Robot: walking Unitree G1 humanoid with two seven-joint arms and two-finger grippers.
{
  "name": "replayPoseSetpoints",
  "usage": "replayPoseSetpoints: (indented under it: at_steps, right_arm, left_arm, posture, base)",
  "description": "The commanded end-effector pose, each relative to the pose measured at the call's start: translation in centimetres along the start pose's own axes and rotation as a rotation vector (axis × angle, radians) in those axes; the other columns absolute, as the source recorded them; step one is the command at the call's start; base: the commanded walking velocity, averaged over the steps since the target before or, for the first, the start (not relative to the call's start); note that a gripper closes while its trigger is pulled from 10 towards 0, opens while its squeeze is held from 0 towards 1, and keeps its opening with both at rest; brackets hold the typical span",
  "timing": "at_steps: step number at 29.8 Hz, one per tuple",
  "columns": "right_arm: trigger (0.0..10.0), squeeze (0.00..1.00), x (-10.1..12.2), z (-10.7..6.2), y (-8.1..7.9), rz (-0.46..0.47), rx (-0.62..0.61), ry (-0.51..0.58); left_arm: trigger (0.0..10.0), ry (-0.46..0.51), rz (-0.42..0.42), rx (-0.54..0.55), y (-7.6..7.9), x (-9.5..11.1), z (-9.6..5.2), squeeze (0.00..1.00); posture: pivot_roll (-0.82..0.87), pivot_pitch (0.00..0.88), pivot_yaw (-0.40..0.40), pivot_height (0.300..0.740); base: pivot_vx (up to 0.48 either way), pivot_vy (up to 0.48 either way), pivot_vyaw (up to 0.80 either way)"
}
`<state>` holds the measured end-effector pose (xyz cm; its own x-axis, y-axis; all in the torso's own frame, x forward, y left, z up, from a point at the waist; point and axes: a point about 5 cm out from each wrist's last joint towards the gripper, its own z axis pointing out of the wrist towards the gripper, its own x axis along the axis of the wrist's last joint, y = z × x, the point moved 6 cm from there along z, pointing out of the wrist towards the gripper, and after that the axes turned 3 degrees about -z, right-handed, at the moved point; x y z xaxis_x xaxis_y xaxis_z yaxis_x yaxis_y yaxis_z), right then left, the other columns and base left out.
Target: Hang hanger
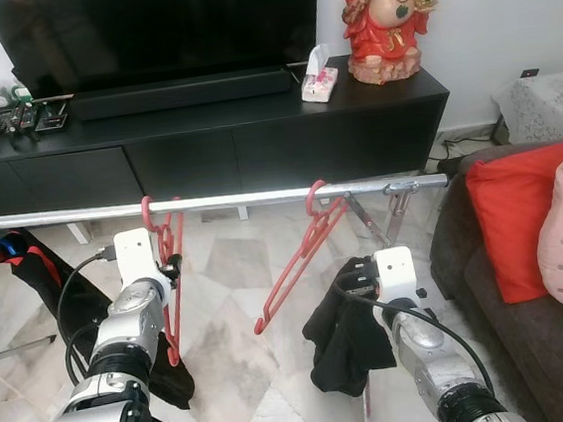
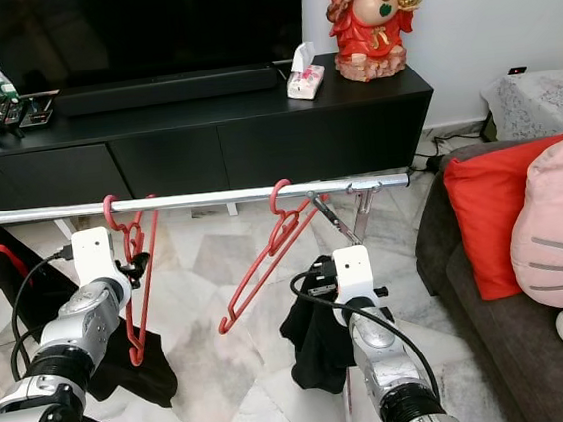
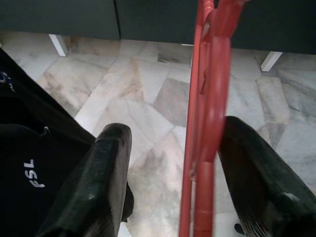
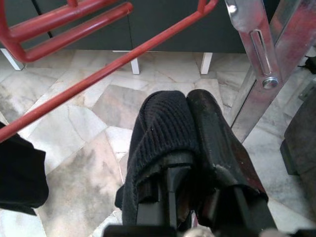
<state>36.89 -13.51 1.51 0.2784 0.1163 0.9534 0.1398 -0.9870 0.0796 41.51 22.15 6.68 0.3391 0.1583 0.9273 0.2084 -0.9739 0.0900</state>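
two silver arms reach up toward the metal rail (image 1: 211, 203). left gripper (image 3: 173, 163), fingers spread, straddles a red hanger (image 1: 169, 282) hooked on the rail, its long axis hanging straight down, apparently touching one finger. right gripper (image 4: 190, 123), fingers closed on a black knit cloth, sits just below a second red hanger (image 1: 296, 259), tilted on the rail. left arm looks nearer its hanger.

Even, bright indoor light, sharp throughout; soft sheen on the marble floor (image 1: 233, 325).
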Motion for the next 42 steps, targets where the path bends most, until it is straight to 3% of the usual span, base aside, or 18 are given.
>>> replayPoseSetpoints:
  at_steps: [1,20,37,42]
  right_arm:
    - [10.0,0.0,1.1,0.3,-0.1,-0.003,0.005,0.029]
    - [10.0,0.0,1.1,0.3,-0.2,-0.003,0.006,0.028]
    - [10.0,0.0,1.1,0.4,-0.3,-0.004,0.007,0.029]
    - [10.0,0.0,1.1,0.4,-0.3,-0.005,0.008,0.028]
  left_arm:
    - [0.0,0.008,0.004,-0.008,0.1,0.4,0.1,0.0]
    - [0.0,0.04,0.016,-0.054,1.0,0.8,0.2,0.0]
    - [0.0,0.047,0.042,-0.041,0.4,0.6,0.1,0.0]
    - [0.0,0.137,0.082,-0.036,-0.1,2.0,-0.3,0.0]
  posture:
    - [-0.11,0.0,0.015,0.74]
    - [-0.11,0.0,0.015,0.74]
    - [-0.11,0.0,0.014,0.74]
    - [-0.11,0.0,0.012,0.74]
  base:
    - [0.0,0.0,0.0]
    - [0.0,0.0,0.0]
    - [0.0,0.0,0.0]
    - [0.0,0.0,0.0]
